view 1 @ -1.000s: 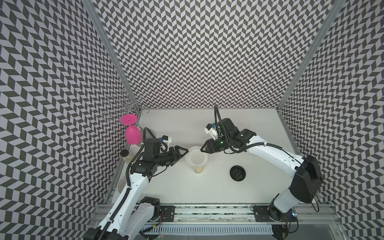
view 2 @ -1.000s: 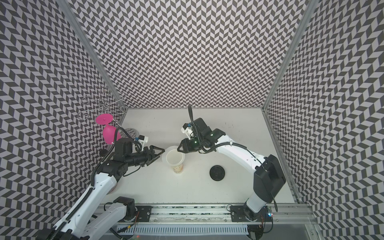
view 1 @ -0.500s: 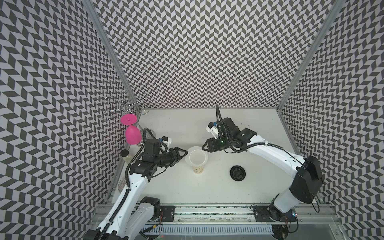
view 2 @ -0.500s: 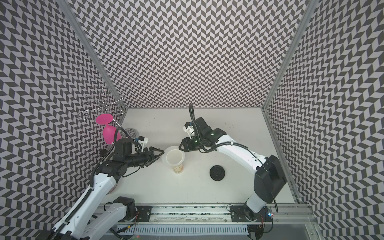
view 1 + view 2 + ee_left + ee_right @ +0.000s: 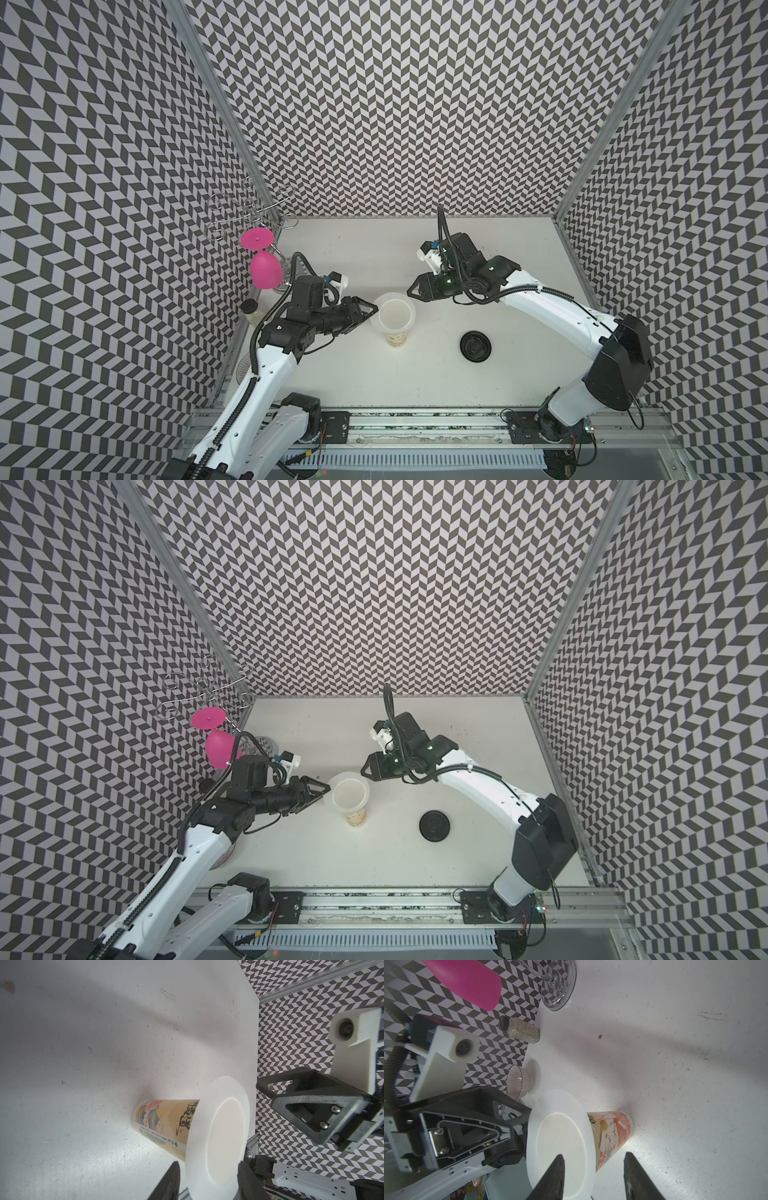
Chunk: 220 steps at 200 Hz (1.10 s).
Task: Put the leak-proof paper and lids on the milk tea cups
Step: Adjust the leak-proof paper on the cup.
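The milk tea cup [image 5: 394, 338] [image 5: 356, 818] stands upright mid-table, with colourful print on its side [image 5: 166, 1124] [image 5: 610, 1136]. The leak-proof paper [image 5: 395, 312] [image 5: 351, 793] [image 5: 218, 1142] [image 5: 560, 1142], a round white sheet, lies flat over the rim and overhangs it all round. My left gripper [image 5: 375, 309] [image 5: 328, 788] [image 5: 208, 1165] is at the cup's left, open, with one finger above and one below the paper's edge. My right gripper [image 5: 409, 289] [image 5: 362, 769] [image 5: 593, 1156] is at the cup's back right, open, level with the rim and holding nothing.
A black round lid [image 5: 476, 344] [image 5: 434, 825] lies to the right of the cup. A pink goblet [image 5: 265, 270] hangs upside down on a wire rack at the back left. A black-capped jar [image 5: 520, 1029] and a striped bowl [image 5: 520, 1081] stand by the left wall.
The left gripper's jaws have drawn closer together at the paper's edge. The right gripper has shifted slightly toward the back. Cup and paper stand as before.
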{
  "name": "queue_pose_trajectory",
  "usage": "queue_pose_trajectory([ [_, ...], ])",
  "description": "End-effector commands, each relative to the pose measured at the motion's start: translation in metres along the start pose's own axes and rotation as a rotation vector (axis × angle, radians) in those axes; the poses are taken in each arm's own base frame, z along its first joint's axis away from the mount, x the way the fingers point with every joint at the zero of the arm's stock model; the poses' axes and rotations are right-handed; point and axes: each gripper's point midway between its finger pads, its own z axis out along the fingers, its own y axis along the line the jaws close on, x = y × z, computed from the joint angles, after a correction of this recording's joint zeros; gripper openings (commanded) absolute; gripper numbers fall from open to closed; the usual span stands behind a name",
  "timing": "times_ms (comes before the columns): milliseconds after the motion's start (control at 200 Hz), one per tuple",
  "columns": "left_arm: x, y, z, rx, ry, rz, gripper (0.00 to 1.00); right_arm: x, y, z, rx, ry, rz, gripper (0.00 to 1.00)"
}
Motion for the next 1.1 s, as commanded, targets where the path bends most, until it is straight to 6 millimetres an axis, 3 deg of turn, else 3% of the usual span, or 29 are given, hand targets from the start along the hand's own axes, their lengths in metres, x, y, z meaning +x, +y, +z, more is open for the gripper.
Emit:
queue_pose_trajectory([
  [0,-0.004,-0.006,-0.003,0.001,-0.016,0.021,0.46,-0.006,0.007,-0.012,-0.013,-0.044,-0.023,0.46],
  [901,-0.001,-0.012,0.003,0.021,-0.004,0.023,0.43,-0.002,0.006,-0.013,-0.021,-0.047,-0.012,0.46],
  [1097,-0.011,-0.003,-0.005,-0.069,-0.064,0.026,0.51,-0.006,0.006,-0.022,-0.016,-0.069,-0.011,0.46],
])
